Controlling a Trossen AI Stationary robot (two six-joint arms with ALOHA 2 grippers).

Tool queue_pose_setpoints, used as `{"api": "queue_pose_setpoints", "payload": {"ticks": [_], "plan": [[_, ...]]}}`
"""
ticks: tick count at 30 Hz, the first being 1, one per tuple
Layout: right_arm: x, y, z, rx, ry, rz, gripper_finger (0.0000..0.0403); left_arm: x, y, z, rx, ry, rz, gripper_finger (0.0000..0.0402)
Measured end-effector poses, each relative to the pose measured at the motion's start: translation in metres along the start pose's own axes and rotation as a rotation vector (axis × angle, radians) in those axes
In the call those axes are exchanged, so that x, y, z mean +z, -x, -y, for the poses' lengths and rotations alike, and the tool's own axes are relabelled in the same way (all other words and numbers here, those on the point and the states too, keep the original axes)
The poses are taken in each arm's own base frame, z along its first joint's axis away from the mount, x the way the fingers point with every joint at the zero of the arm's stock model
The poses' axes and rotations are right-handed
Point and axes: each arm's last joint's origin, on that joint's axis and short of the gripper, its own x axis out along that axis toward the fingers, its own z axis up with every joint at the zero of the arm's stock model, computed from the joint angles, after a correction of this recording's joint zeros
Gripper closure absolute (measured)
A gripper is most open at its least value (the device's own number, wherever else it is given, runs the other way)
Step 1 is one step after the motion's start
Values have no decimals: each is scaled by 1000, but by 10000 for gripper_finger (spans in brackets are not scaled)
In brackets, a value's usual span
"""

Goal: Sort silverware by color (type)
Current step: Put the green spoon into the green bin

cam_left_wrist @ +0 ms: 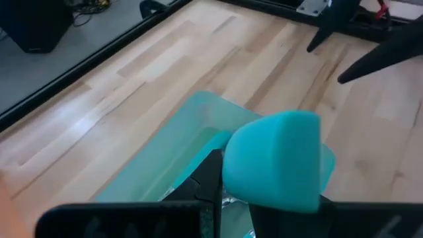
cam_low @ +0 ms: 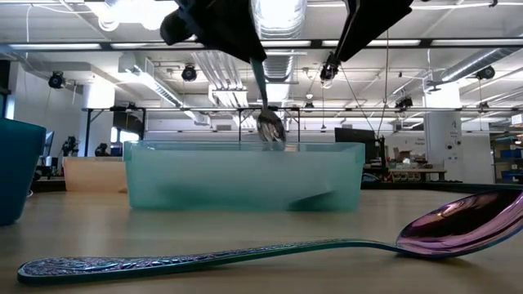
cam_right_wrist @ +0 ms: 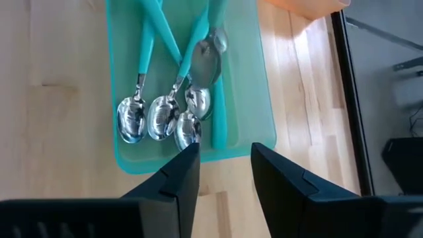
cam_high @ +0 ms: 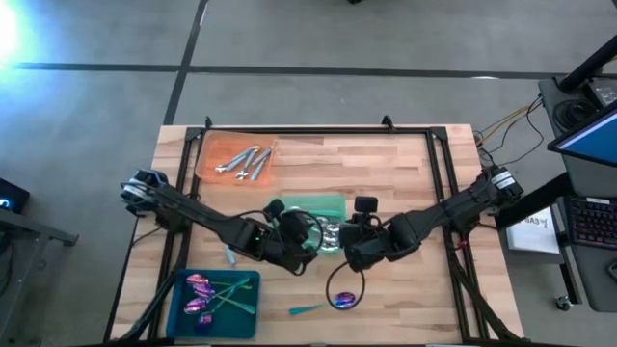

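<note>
A green tray (cam_high: 318, 205) in the middle of the table holds several silver spoons with teal handles (cam_right_wrist: 151, 119), lying flat in it. My left gripper (cam_high: 305, 235) hovers over the tray's near part, shut on a teal-handled silver utensil (cam_low: 264, 98). Its head (cam_low: 270, 127) hangs over the tray. My right gripper (cam_right_wrist: 225, 168) stands open just right of it, above the tray's right end, with nothing between its fingers. A purple-headed spoon (cam_high: 343, 301) with a teal handle lies on the table near the front. My left gripper pinches the utensil's teal handle near its free end (cam_left_wrist: 274, 162) between its two fingers. The fingers come slanting down from the table's left. The utensil hangs nearly upright below them, head down, its head (cam_low: 270, 127) about level with the green tray's rim.
An orange tray (cam_high: 207, 154) at the far left holds all-silver pieces (cam_high: 243, 161). A blue tray (cam_high: 246, 308) at the near left holds purple-headed spoons (cam_high: 201, 294). A loose teal-handled piece (cam_high: 231, 256) lies left of my left gripper. Black rails run along the table's edges.
</note>
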Motion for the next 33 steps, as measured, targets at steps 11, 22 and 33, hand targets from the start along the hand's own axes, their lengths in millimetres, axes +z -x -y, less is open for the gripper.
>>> {"api": "queue_pose_setpoints", "payload": {"ticks": [11,22,33], "plan": [[0,-1,2,-5,-1,-8,276,-12,-23,13,15,7,-6,365],[-1,-1,2,-4,0,-13,271,-11,-23,15,-35,11,-41,361],[-1,-1,2,-4,-7,-13,270,-17,-23,14,-86,-81,-136,289]]}}
